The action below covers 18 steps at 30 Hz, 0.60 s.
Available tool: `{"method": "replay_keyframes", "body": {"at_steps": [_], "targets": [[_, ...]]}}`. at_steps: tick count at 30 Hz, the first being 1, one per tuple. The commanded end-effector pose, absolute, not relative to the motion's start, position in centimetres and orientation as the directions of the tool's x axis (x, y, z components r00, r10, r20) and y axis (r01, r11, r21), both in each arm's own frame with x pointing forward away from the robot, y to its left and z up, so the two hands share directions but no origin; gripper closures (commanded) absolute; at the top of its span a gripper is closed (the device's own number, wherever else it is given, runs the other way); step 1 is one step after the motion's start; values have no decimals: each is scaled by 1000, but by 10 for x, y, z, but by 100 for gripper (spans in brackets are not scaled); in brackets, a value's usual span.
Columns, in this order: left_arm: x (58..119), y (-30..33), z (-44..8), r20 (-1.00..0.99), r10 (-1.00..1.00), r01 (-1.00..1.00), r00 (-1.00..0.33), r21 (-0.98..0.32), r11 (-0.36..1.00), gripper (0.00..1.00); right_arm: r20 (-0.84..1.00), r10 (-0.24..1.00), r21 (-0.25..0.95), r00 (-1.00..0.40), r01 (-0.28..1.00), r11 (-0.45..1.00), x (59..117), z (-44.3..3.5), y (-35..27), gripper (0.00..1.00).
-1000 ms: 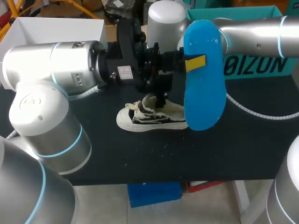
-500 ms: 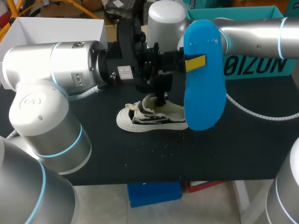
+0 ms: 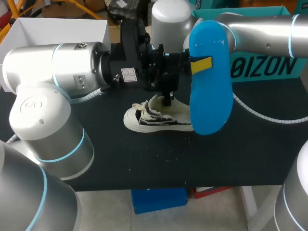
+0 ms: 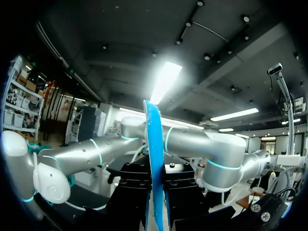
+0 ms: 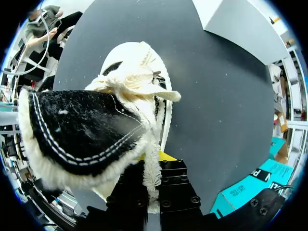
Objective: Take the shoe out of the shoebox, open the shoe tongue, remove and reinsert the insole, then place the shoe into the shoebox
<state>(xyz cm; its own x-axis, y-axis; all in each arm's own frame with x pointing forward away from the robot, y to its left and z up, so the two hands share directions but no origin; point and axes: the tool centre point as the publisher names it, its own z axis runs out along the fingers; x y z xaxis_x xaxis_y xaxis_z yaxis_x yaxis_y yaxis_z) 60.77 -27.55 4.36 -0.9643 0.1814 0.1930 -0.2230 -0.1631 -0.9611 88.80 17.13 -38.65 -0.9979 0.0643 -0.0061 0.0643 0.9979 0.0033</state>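
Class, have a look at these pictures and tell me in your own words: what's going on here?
Two robot arms are working on a shoe that sits on the black table. The left gripper is shut on the blue insole, holding it upright above the table, clear of the shoe. The right gripper reaches down from above and pinches the side edge of the shoe's opening. So the insole is out and not yet back in.

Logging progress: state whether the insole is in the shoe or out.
Out. The blue insole hangs in the left gripper, outside the shoe on the table.
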Motion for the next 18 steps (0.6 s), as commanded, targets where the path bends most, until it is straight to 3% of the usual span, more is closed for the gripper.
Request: {"method": "replay_keyframes", "body": {"at_steps": [1, 6, 11, 18], "targets": [[606, -276, 43, 194, 178, -223, -965, -961, -163, 100, -11, 392, 76, -920, 390, 918, 882, -327, 140, 100], [606, -276, 43, 194, 178, -223, -965, -961, -163, 100, -5, 637, 102, -771, 633, 767, 880, -314, 130, 100], [606, -276, 43, 194, 178, -223, -965, -961, -163, 100, 25, 861, 136, -509, 855, 501, 877, -309, 136, 100], [606, -276, 43, 194, 178, -223, -965, -961, -163, 100, 31, 971, 137, -238, 963, 231, 878, -319, 147, 100]]}}
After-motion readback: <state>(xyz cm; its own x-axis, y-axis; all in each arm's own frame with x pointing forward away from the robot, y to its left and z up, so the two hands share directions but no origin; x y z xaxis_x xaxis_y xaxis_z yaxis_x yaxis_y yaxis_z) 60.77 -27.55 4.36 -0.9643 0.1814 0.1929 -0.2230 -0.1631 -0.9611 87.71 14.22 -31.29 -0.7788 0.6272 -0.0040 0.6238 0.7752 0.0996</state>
